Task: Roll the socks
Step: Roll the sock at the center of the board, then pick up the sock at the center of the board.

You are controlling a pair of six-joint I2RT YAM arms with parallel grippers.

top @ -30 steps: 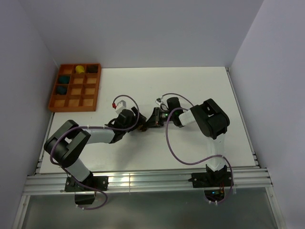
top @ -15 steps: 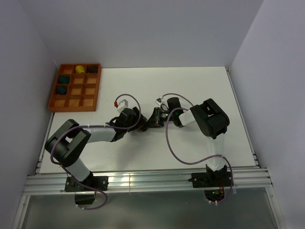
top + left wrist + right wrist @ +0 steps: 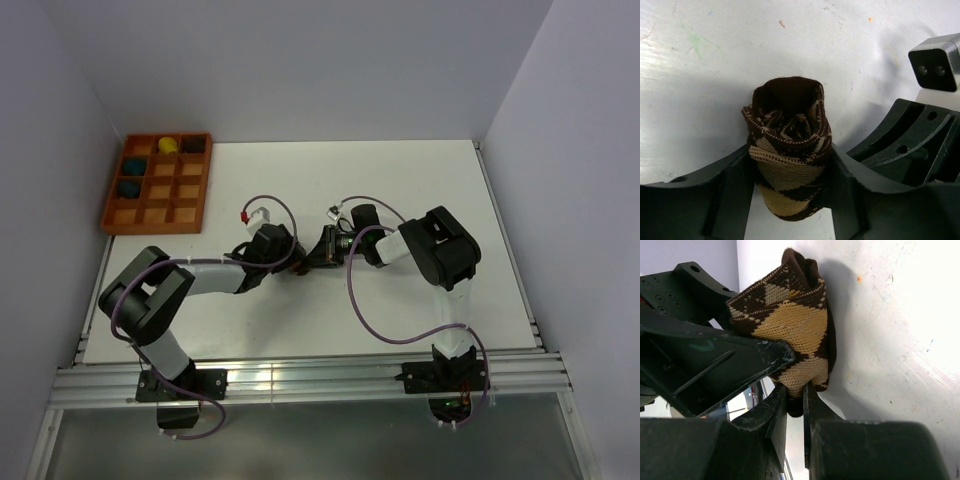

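Note:
A rolled brown and tan argyle sock [image 3: 790,150] lies on the white table between both grippers. In the left wrist view my left gripper [image 3: 790,185] is closing on the roll, one finger on each side. In the right wrist view my right gripper [image 3: 795,395] is shut on the lower end of the same sock [image 3: 795,335]. In the top view the sock [image 3: 299,268] is nearly hidden between the left gripper [image 3: 290,264] and the right gripper [image 3: 312,258] at the table's middle.
An orange compartment tray [image 3: 157,184] stands at the back left, holding two teal rolls [image 3: 132,176], a yellow roll [image 3: 167,145] and a dark roll [image 3: 193,144]. Purple cables loop over both arms.
My left wrist has shifted slightly right and up, closer to the right gripper. The right arm has not visibly moved.

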